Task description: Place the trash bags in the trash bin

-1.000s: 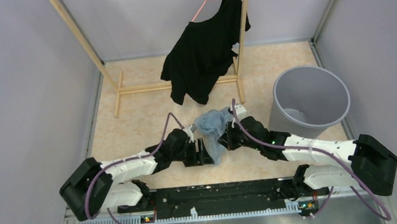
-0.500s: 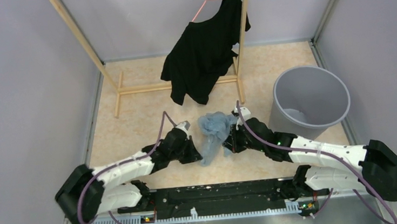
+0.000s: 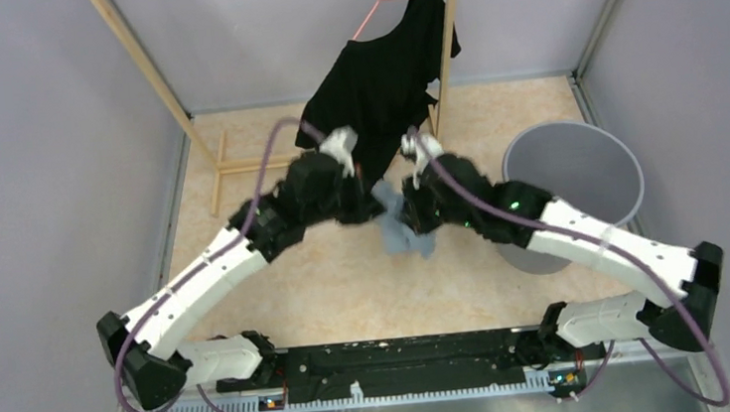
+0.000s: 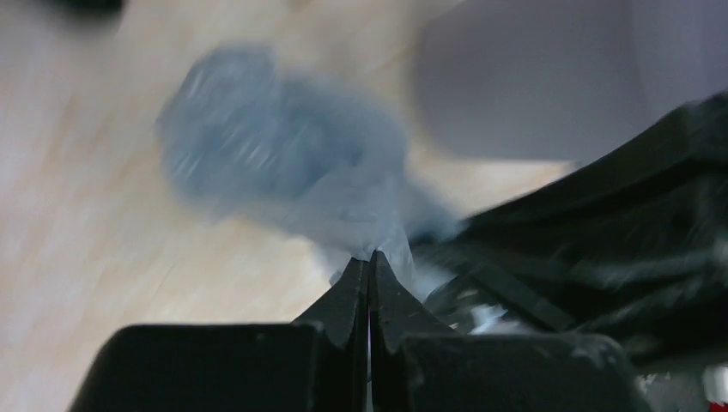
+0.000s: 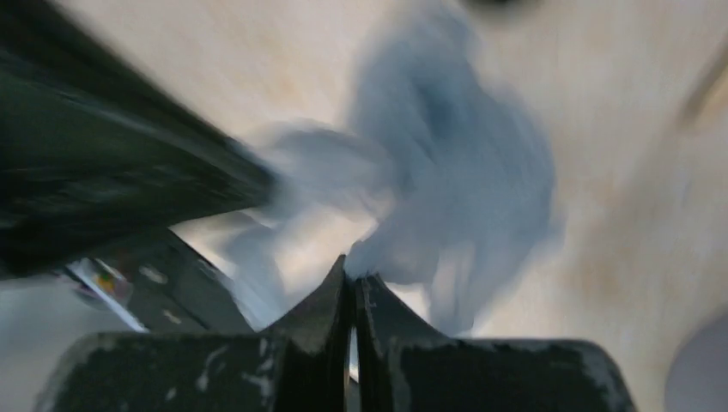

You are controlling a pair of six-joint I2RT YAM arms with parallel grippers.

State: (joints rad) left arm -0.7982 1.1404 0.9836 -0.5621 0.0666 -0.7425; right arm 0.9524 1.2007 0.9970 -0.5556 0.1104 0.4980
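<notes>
1. The right gripper (image 5: 350,273) is clenched on a fold of the trash bags (image 3: 406,232). It sits to the left of the trash bin (image 3: 565,125) and is the closer of the two grippers to it. In the overhead view its forearm crosses the bin's near-left wall.
2. The left gripper (image 4: 370,257) is also pinched tight on the pale blue film. It is just beside its partner, on the side away from the bin.
3. The bag is one crumpled bundle hanging between the two pinches, and it appears to be clear of the table (image 3: 277,273). Its long axis runs down from the fingertips, and its tail trails toward the near side. All of it lies left of the bin and apart from it, with none over the rim.
4. The bin's mouth lies to the right of both grippers, so the carry would probably go that way. The right arm would lead and the left would follow. The dangling tail would need to pass above the bin's left rim rather than catch on it.
5. The black shirt (image 3: 380,75) hangs farther back and left of the bin. Whether the left wrist brushes its hem cannot be told.
</notes>
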